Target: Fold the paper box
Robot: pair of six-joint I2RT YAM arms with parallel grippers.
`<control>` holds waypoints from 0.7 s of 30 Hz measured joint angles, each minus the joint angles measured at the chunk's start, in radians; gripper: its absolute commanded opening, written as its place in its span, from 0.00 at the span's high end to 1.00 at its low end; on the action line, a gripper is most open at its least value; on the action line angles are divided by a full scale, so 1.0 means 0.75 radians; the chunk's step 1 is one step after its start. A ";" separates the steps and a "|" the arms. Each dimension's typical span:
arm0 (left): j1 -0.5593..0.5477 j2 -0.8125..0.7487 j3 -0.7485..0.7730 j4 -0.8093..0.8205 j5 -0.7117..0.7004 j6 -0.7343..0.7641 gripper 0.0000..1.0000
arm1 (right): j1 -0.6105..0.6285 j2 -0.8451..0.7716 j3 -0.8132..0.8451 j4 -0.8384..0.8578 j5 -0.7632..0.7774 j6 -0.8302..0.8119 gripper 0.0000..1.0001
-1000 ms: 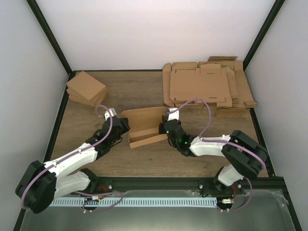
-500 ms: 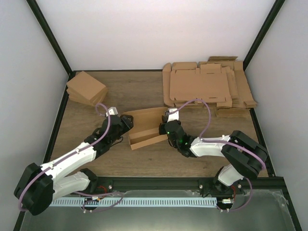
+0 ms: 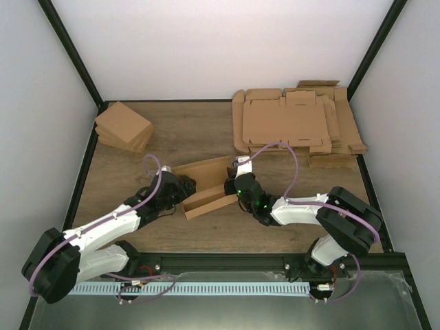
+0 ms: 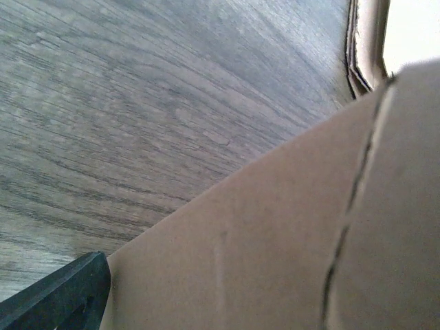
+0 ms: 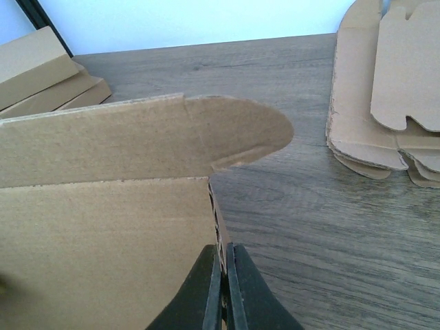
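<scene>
The wooden worktop (image 3: 199, 130) fills the space between white walls and a black frame. At its far right lies the thick pile of flat, tabbed cardboard sheets (image 3: 295, 124), fanned a little at the edges. At the far left corner sits a smaller pile of closed brown boxes (image 3: 124, 127), well apart from everything else.

Both arms reach in from the near edge toward the middle of the worktop, where the paper box (image 3: 206, 185) rests between them. It is half-formed: a long back panel stands up and leans, with a lower strip in front of it and a rounded flap at the right end of the upright panel.

The right claw (image 3: 232, 187) is at the box's right end, narrowed right down. In its wrist view the two dark fingers (image 5: 203, 289) are pinched together on the vertical edge of the cardboard wall, just below the rounded flap.

The left claw (image 3: 180, 189) is at the box's left end. In its wrist view one finger (image 4: 58, 295) shows far out in the lower left corner, beside a cardboard panel that fills most of the view. The other finger is hidden, but the claw reads as spread wide, not gripping the box.
</scene>
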 measured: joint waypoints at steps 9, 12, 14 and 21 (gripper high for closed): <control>0.001 0.050 0.094 -0.141 0.005 -0.067 0.20 | 0.002 0.000 0.000 -0.001 0.000 -0.014 0.99; 0.001 0.101 0.178 -0.247 -0.005 -0.095 0.26 | 0.002 0.000 0.000 -0.001 0.002 -0.017 0.99; 0.002 0.138 0.228 -0.304 -0.010 -0.114 0.29 | 0.001 0.000 0.000 -0.003 0.009 -0.019 0.99; 0.002 0.215 0.277 -0.342 -0.019 -0.167 0.33 | 0.001 -0.001 0.000 -0.006 0.020 -0.022 0.99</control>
